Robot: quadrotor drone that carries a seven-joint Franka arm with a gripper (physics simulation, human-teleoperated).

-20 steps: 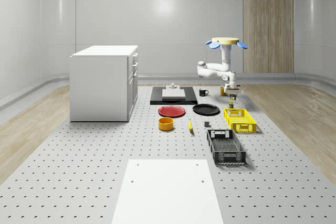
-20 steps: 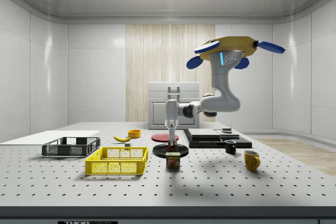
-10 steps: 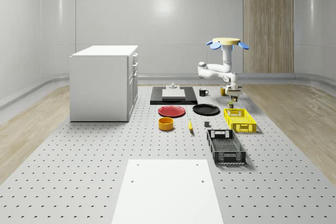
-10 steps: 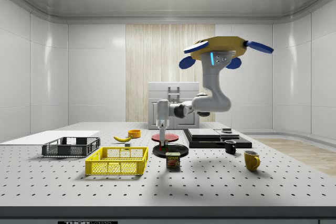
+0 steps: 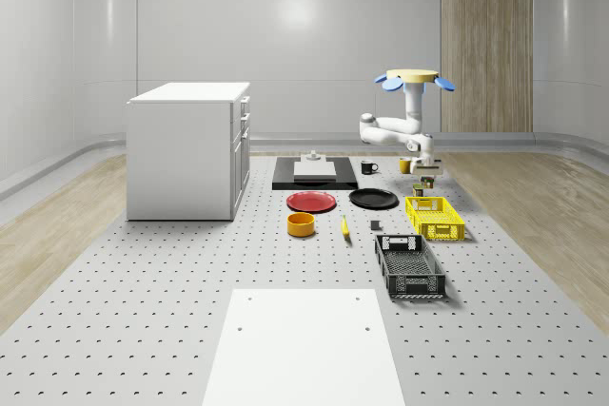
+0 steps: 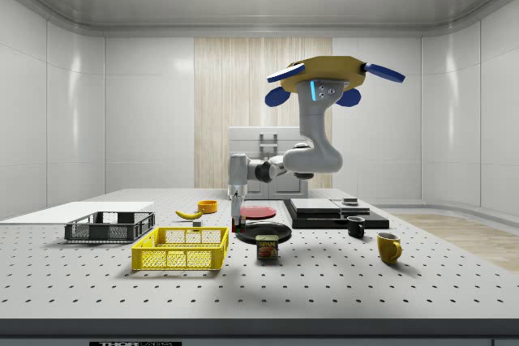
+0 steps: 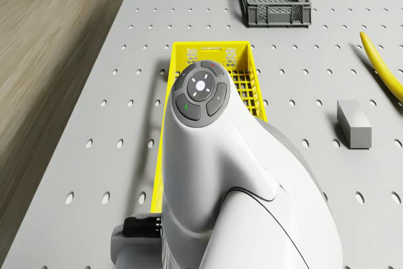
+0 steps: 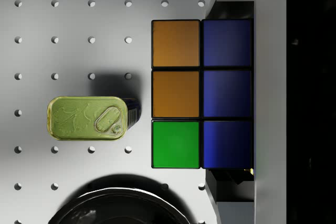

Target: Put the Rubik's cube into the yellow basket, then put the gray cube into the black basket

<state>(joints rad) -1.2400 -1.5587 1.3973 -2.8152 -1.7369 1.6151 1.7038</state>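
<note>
Now the drone [image 6: 328, 79] hovers closer to the yellow basket [image 6: 182, 249]; its gripper [image 6: 236, 208] holds the Rubik's cube [image 8: 202, 94] tight between its fingers.

- One word I can read is "SPAM", on the label of the tin [image 6: 268, 247] standing on the table beside the yellow basket [image 6: 182, 249], in the side view.

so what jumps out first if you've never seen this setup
The drone hovering above the table, its white arm reaching down, catches the eye first. The gripper holds the Rubik's cube in the air beside the yellow basket, with a tin can on the table below. Further off sits the black basket.
</note>
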